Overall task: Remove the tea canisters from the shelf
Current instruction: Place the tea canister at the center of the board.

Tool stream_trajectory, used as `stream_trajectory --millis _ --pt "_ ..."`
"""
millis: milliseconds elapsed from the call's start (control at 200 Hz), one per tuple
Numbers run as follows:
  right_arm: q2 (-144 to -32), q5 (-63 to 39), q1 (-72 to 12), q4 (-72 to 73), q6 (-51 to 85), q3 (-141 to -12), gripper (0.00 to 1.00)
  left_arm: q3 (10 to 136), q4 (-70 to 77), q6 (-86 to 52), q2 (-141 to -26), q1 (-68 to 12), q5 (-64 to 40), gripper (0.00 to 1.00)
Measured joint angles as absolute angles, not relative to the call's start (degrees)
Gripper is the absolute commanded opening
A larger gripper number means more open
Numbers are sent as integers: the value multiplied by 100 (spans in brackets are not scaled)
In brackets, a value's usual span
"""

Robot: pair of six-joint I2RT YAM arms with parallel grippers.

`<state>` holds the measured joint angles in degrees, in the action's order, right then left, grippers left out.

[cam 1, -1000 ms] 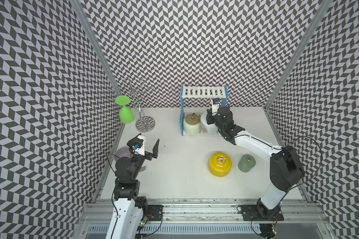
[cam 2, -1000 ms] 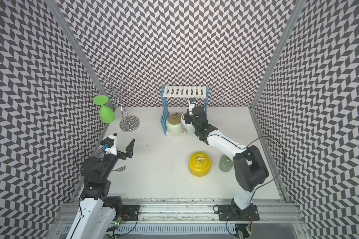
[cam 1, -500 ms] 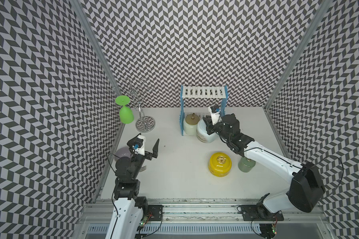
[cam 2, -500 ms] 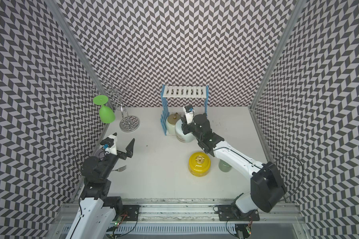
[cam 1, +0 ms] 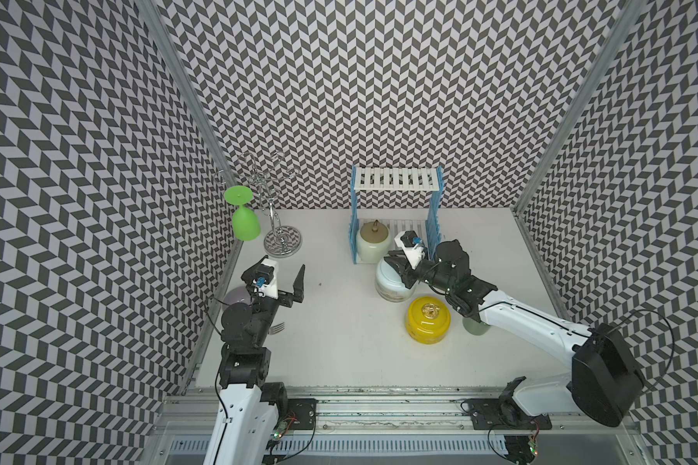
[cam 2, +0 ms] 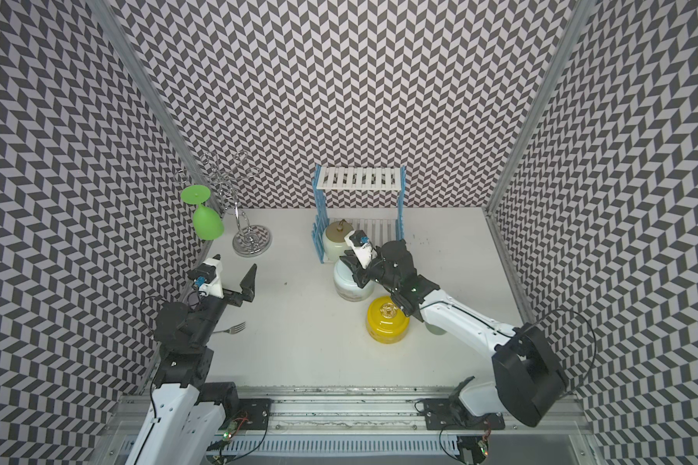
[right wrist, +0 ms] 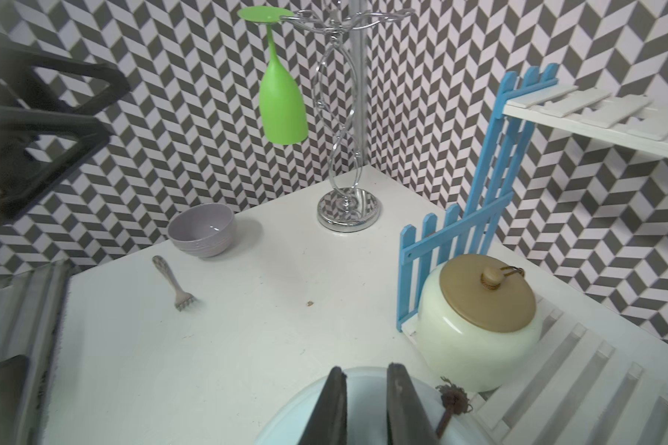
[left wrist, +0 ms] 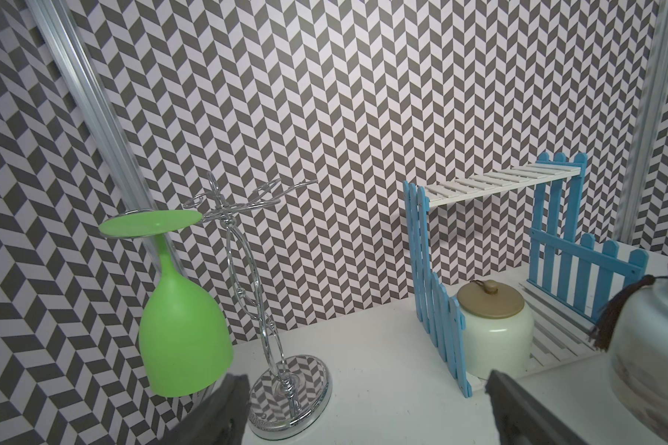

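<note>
Top views, shelf (cam 1: 395, 188): stands against the back wall, with the cream jar (cam 1: 373, 245) on its lower board beside the left side panel.
Top views, pale blue jar (cam 1: 391, 286): out of the shelf and just in front of it. Whether it rests on the table (cam 1: 339, 354) or hangs just above it cannot be told.
Top views, right claw (cam 1: 395, 263): sits on top of the pale blue jar's lid, fingers drawn close together.
Top views, yellow jar (cam 2: 387, 322): on the table near the pale blue jar. The green jar (cam 1: 475, 327) beside it is mostly hidden under the right arm.
Top views, left claw (cam 2: 236, 273): raised over the table's left side, spread wide, holding nothing.
Left wrist, left claw: fingers far apart with nothing between them. The cream jar in the shelf is ahead.
Right wrist, right claw: nearly closed on the pale blue lid, probably pinching its knob, though the fingers hide it. A brown tassel (right wrist: 454, 400) lies beside them.
Right wrist, cream jar: on the lower board, just beside the blue side panel.
</note>
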<state>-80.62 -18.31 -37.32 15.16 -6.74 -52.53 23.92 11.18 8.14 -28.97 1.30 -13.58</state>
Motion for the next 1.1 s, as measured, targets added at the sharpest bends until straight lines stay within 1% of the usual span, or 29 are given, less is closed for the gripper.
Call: stream_trajectory --millis 270,501,871,1101 --pt "-8744 -2805 -3835 1758 -967 -5454 0 2392 1107 871 -2910 154 -1343 100" --pt "-9376 -3332 -4077 1500 -1463 -5780 0 2392 1061 956 -3037 69 -1339 100" --pt "-9856 -3710 -4372 1387 -2082 -5986 0 2397 921 1055 -2849 36 -1225 100" --pt "-10022 -3872 -4447 926 -2777 -6071 0 2443 834 1096 -2580 32 -1221 100"
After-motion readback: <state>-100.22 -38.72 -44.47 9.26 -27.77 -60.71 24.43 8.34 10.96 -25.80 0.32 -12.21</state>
